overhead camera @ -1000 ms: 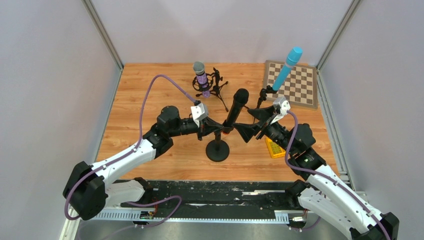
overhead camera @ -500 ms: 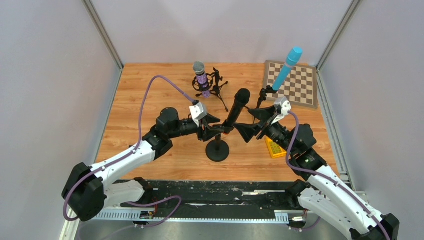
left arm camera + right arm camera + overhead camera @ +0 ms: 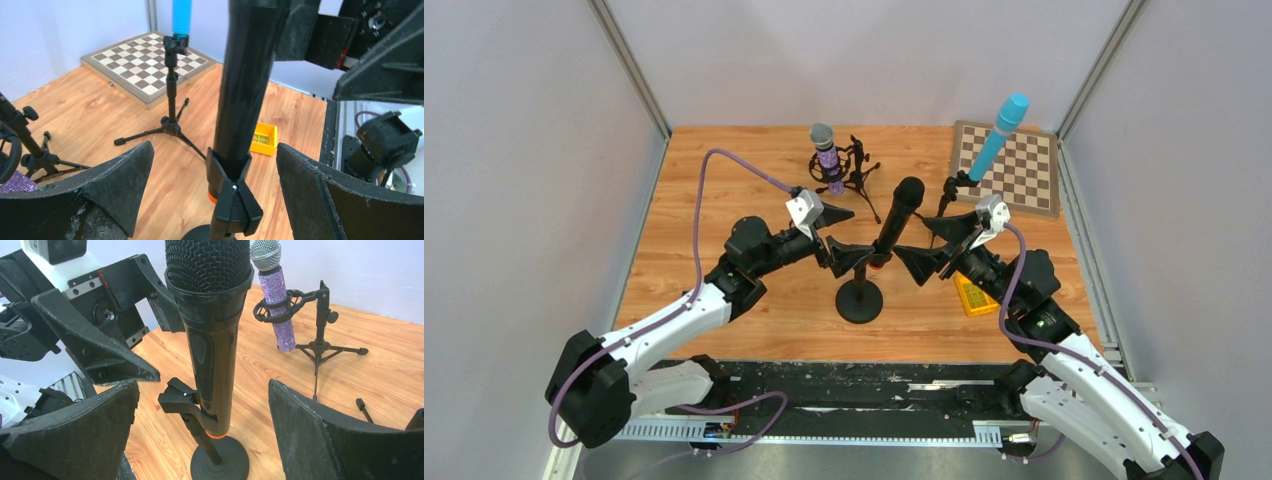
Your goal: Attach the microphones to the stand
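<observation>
The black microphone (image 3: 896, 215) with an orange end ring (image 3: 217, 436) stands tilted in the spring clip (image 3: 232, 200) of a round-base stand (image 3: 859, 300). My left gripper (image 3: 848, 240) is open, with its fingers either side of the clip and not touching it. From the other side, my right gripper (image 3: 930, 248) is open around the same microphone without contact. The glittery purple microphone (image 3: 827, 157) sits in a shock-mount tripod stand at the back. Beside the chessboard, the light-blue microphone (image 3: 999, 130) is held on a small tripod stand (image 3: 171, 95).
A chessboard (image 3: 1016, 170) lies at the back right. A small yellow box (image 3: 972, 296) sits on the wood just under my right arm. Tripod legs (image 3: 320, 347) spread over the table top behind the black microphone. Grey walls enclose the table.
My left gripper has opened from shut at the black microphone's clip, and its wrist has drawn back a little to the left. The right arm has barely moved.
</observation>
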{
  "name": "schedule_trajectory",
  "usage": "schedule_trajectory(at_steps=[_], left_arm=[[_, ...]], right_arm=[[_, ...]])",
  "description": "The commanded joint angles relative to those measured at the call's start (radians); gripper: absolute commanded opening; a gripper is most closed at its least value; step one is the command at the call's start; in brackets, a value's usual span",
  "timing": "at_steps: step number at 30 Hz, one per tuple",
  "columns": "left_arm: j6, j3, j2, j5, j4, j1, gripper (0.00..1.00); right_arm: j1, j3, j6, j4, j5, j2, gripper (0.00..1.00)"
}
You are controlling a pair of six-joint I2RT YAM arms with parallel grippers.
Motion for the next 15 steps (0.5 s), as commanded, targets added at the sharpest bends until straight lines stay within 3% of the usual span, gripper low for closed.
schedule_trajectory(at_steps=[1,15], left_arm=[[-0.12,-0.036,-0.026,-0.015,0.109,0.082,1.0],[-0.242,-0.226,-0.126,-0.074,0.145,0.318,1.0]], right_arm=[[-0.032,-0.021,0.013,-0.019,-0.007,-0.009,1.0],[-0.392,-0.12,0.12,-0.022,-0.308,0.002,1.0]])
